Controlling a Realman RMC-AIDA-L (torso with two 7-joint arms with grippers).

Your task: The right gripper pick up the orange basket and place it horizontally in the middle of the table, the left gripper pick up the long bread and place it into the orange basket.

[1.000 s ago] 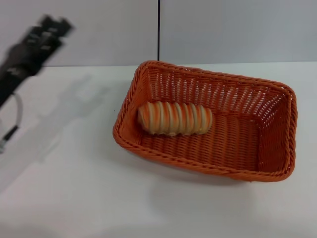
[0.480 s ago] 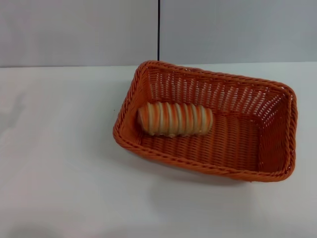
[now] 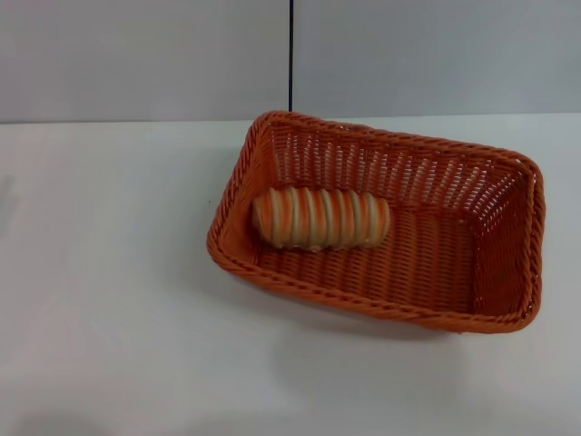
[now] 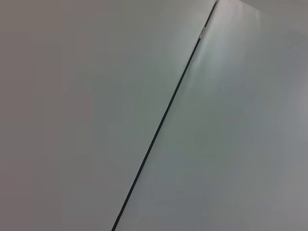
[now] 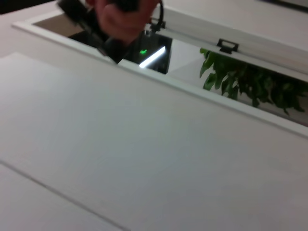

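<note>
The orange basket (image 3: pixel 472 182) lies lengthwise across the white table (image 3: pixel 109 300), a little right of centre in the head view. Inside it, toward its left end, rests the long bread (image 3: pixel 320 218), striped orange and cream, lying flat on the woven floor. Neither gripper shows in the head view. The left wrist view holds only a pale wall with a thin dark seam, and the right wrist view only white panels, a window and a hand with something black, so both grippers are out of sight.
A grey wall with a dark vertical seam (image 3: pixel 291 54) rises behind the table's far edge. White tabletop spreads to the left of the basket and in front of it. A window with green foliage (image 5: pixel 250 84) appears in the right wrist view.
One second ago the left arm was at the upper left of the head view; it has since drawn back out of the picture. Basket and bread have not moved.
</note>
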